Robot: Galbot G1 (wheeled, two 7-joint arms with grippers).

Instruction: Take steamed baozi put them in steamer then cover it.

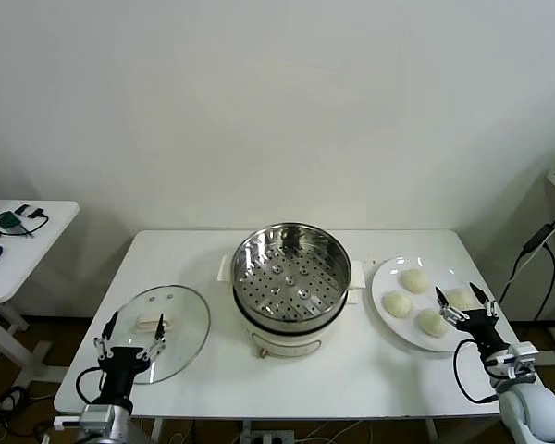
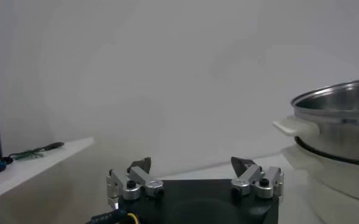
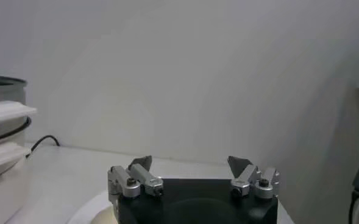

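While steamer (image 1: 292, 277) sits empty at tabletop (image 1: 379, 370) centre, four baozi (image 1: 415, 280) lie on plate (image 1: 385, 310) at steamer's 3 o'clock. Right tool (image 1: 464, 306), fingers spread, hovers over plate's near edge, nearest. Left tool (image 1: 130, 335), spread, idles over cover (image 1: 159, 326) at 9 o'clock.

No readable text, label or number on anything.
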